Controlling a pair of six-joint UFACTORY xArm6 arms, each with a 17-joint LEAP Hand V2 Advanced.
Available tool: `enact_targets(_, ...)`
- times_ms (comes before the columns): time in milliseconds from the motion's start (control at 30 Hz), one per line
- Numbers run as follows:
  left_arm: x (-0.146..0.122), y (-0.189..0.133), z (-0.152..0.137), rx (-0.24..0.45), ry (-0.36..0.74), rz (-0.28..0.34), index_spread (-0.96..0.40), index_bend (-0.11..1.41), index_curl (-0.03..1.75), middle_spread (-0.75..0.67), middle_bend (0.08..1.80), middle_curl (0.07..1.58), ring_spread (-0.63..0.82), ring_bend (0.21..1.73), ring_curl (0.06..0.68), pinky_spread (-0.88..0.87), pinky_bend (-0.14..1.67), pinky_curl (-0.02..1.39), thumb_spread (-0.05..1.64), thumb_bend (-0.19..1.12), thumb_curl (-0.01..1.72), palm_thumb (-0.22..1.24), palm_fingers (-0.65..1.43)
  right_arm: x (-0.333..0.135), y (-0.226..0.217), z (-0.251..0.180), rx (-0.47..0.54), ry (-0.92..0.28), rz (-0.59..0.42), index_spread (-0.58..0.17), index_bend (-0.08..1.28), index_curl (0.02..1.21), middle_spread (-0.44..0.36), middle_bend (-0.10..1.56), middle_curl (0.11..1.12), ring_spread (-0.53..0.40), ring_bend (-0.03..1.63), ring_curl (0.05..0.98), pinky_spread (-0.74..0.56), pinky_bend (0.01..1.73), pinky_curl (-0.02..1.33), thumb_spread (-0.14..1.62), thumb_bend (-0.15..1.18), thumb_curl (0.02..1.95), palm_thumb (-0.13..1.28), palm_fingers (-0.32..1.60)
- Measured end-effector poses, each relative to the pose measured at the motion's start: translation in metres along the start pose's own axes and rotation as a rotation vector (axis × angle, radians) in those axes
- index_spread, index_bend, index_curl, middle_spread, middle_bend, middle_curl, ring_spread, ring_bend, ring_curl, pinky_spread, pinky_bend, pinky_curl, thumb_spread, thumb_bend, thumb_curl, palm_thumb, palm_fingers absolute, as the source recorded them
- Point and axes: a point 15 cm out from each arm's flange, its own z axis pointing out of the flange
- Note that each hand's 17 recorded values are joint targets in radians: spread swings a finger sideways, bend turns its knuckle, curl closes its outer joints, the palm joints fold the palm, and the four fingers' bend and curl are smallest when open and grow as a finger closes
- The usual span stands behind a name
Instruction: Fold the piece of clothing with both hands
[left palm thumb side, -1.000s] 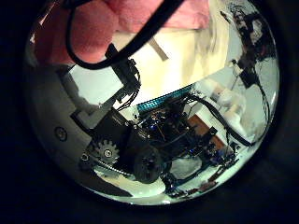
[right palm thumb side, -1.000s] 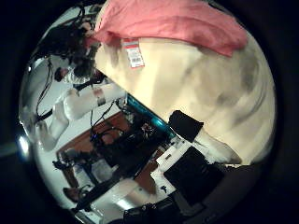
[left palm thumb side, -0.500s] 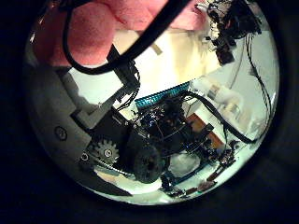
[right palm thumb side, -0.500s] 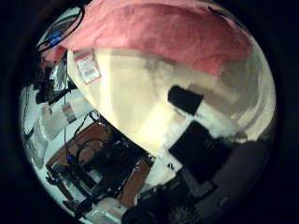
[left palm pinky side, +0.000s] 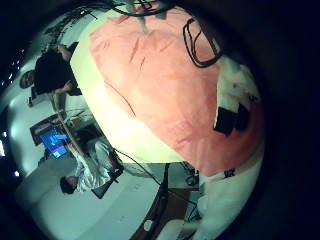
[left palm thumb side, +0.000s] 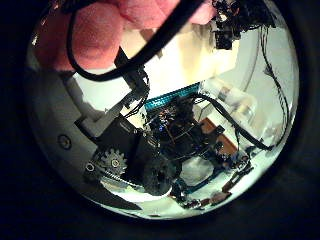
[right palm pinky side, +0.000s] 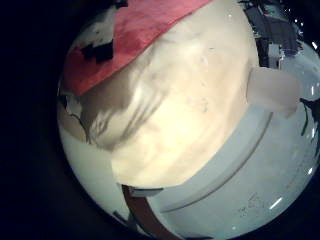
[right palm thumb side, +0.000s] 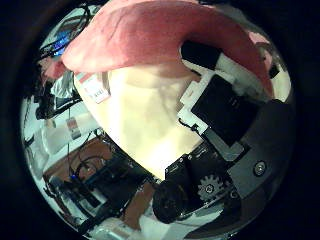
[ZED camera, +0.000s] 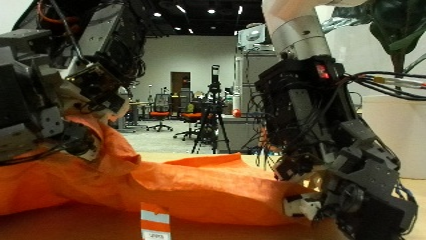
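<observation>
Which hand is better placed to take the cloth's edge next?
Probably the right hand: it hangs at the orange cloth's near edge, bare table under its palm. The left hand sits over the cloth's middle.

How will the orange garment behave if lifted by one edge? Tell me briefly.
The orange garment will probably droop: it already lies in soft folds and wrinkles on the table. It looks thin and light, so it should slide and bunch if pushed. Its white tag would likely dangle.

Pale table (right palm pinky side: 190, 120), apparently straight-edged, carries orange garment (ZED camera: 173, 190) spread flat.
</observation>
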Motion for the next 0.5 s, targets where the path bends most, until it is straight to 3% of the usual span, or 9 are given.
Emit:
enact_targets(133, 0.009, 0.007, 0.001, -0.013, 0.036, 0.021, -0.73, 0.34, 1.29, -0.64, 0.78, 1.18, -0.44, 1.32, 0.535, -0.61, 1.19, 0.63, 0.95, -0.03, 0.52, 0.75, 1.05, 0.003, 0.028, -0.016, -0.025, -0.013, 0.013, -0.277, 1.08, 0.70, -0.150, 1.22, 0.77, -0.256, 1.26, 0.675, -0.31, 1.23, 0.72, 0.99, 0.08, 0.51, 1.12, 1.18)
enact_targets(500, 0.019, 0.049, -0.020, -0.060, 0.076, 0.079, -0.74, 0.30, 1.32, -0.66, 0.78, 1.18, -0.45, 1.30, 0.532, -0.63, 1.17, 0.63, 0.95, -0.03, 0.51, 0.72, 1.09, 0.003, 0.099, -0.067, -0.057, -0.043, 0.070, -0.235, 1.17, 0.76, -0.126, 1.32, 0.79, -0.248, 1.33, 0.750, -0.24, 1.28, 0.86, 1.01, 0.04, 0.61, 1.14, 1.09)
